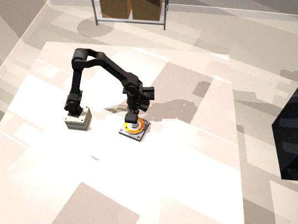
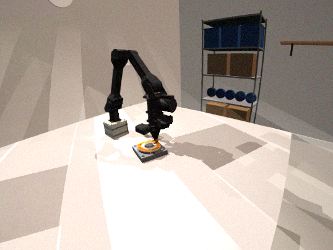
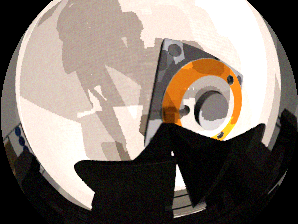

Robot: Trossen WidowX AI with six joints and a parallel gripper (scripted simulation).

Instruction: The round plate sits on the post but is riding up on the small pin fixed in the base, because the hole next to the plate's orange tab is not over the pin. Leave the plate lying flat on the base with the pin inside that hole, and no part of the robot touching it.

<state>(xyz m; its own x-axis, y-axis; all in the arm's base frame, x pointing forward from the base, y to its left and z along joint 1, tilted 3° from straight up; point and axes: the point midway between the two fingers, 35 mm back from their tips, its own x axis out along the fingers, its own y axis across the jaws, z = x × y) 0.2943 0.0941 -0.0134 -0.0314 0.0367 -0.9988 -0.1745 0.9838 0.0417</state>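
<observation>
Top view shows a wide pale bench [image 1: 171, 177] crossed by patches of light and grey shadow. Behind it, at the upper edge of the frame, stands a metal shelf [image 1: 130, 22] holding brown boxes; the exterior view shows the same shelf with blue bins, blue balls and more boxes. A black robot arm [image 1: 111, 69] rises from a pale block-shaped mount [image 1: 78, 120] on the bench's left part, bends over at a high elbow and reaches down to the right. Beside the mount, a little apart from it, lies a small grey square base [image 1: 134, 130]. On the base sits the round plate [image 1: 139, 126], orange with a pale inner ring, fitted around a grey post [image 3: 213, 106] at its middle. In the exterior view the claw [image 2: 155, 137] points straight down, its tip at the far edge of the plate; whether it touches the plate cannot be told. The claw's two dark fingers have a narrow, empty gap between them, as the wrist view shows along its lower half. Small dark holes [image 3: 232, 80] dot the plate's orange ring. The pin and the orange tab are too small to pick out, and whether the plate lies flat cannot be told.
</observation>
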